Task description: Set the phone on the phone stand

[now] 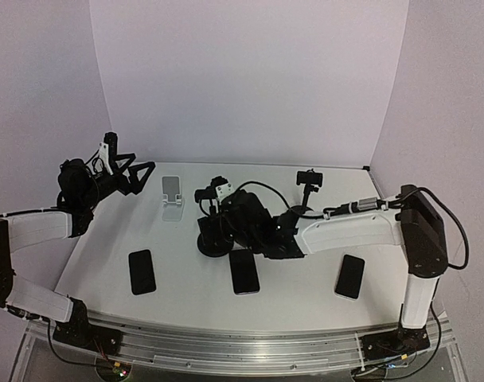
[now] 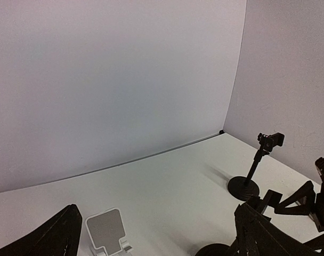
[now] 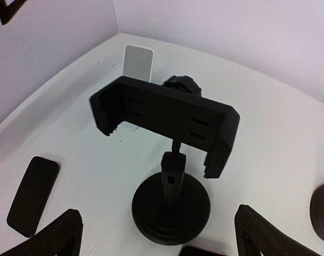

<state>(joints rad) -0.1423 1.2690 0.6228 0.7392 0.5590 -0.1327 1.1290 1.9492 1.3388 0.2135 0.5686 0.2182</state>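
Observation:
Three black phones lie flat near the front of the table: left [image 1: 142,271], middle [image 1: 243,270], right [image 1: 350,276]. A black phone stand with a round base and a wide clamp [image 1: 213,231] stands mid-table; in the right wrist view [image 3: 164,114] its clamp is empty. My right gripper [image 1: 226,227] is open just to the front right of this stand, its fingers spread either side of the base [image 3: 158,213], holding nothing. My left gripper [image 1: 141,179] is open and empty, raised at the back left [image 2: 156,213]. The left phone [image 3: 33,194] shows in the right wrist view.
A white phone stand [image 1: 173,196] stands left of the black one and shows in both wrist views [image 2: 106,232] [image 3: 138,64]. A second, slimmer black stand [image 1: 309,187] is at the back right [image 2: 256,168]. Walls enclose the back and sides.

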